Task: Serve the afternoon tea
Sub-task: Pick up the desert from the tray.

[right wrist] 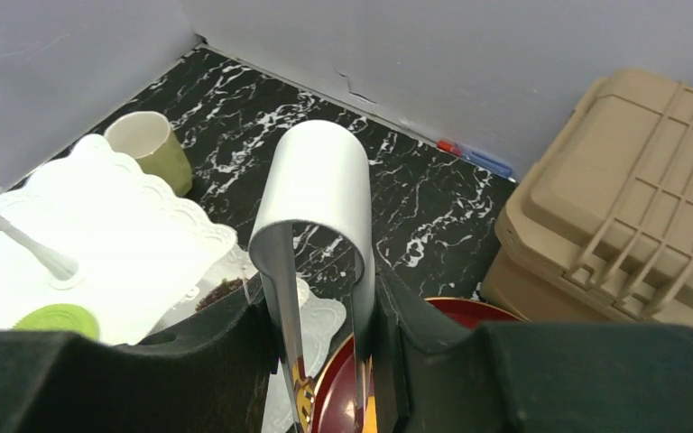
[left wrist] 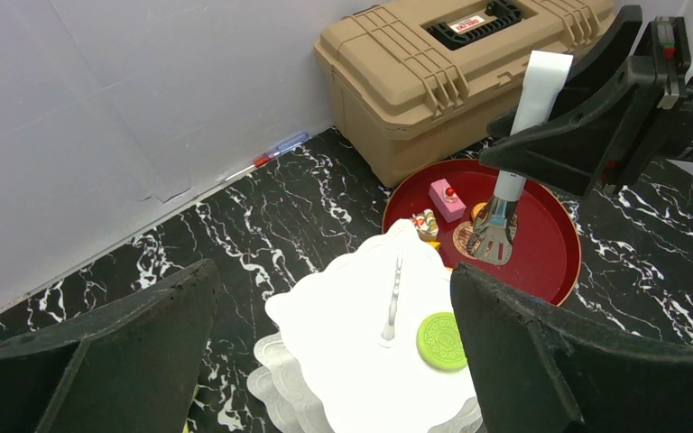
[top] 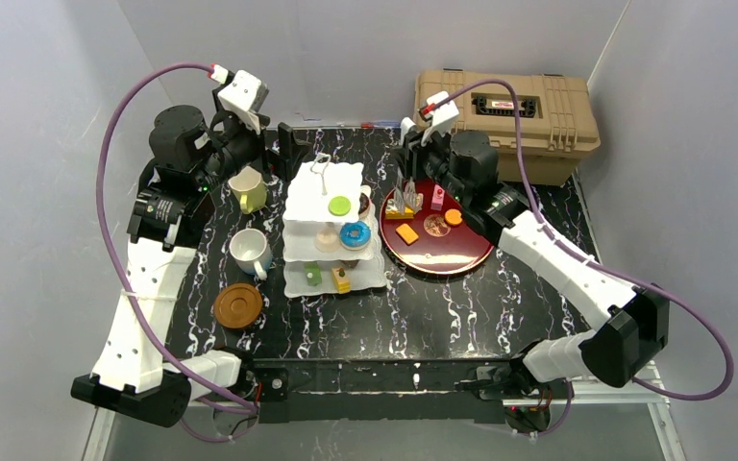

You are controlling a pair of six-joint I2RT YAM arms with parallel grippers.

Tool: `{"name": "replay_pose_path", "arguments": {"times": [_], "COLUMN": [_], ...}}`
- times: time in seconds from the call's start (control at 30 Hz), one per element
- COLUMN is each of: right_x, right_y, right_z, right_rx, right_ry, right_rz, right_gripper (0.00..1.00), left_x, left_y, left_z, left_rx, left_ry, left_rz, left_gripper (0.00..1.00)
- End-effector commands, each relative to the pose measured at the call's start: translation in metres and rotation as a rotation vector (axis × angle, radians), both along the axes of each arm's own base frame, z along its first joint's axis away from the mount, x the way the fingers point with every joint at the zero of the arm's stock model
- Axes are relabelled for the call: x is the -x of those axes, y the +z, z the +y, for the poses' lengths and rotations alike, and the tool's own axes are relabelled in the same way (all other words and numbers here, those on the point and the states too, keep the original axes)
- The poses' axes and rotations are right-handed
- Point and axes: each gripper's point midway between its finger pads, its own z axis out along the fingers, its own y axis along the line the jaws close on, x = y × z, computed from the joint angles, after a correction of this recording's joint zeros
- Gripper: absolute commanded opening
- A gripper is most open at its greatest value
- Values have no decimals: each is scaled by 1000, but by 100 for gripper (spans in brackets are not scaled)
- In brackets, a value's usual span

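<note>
Toy pastry [left wrist: 448,198]: likely light, hard, slippery, pinch its sides; my right fingers [right wrist: 207,370] clamp tongs [right wrist: 320,180], left fingers [left wrist: 595,379] gape empty.

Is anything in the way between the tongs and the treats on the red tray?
No, nothing visible. The right end effector holds the tongs with their tips hanging over the red tray, close to the treats, and no other thing sits between them.

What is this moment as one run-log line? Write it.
left gripper: fingers open, near cake stand | right gripper: fingers shut on tongs | tongs: tips over red tray
</note>
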Motion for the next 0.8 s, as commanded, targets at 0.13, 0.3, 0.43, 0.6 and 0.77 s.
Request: {"name": "replay_pose_path", "arguments": {"times": [0.13, 0.3, 0.43, 0.6, 0.77], "right_x": [-9, -15, -23, -34, -42], "right_y": [-38, -70, -86, -97, -107], "right_z": [-17, -15, -16, -15, -13], "right_rx": [-14, -8, -14, -26, -20], "right_ry": [-65, -68, -81, -87, -89], "right_rz": [-34, -2, 16, 25, 33], "right_gripper": [15, 16, 16, 20, 26], "left_x": [9, 8, 8, 7, 5], "left_y": [12, 11, 10, 7, 8], "left_z": [3, 3, 3, 3, 3], "left_rx": [5, 2, 1, 1, 1], "left_ry": [1, 4, 7, 4, 6], "left_rz": [-41, -40, -39, -32, -34], "left_gripper": [98, 98, 98, 98, 98]}}
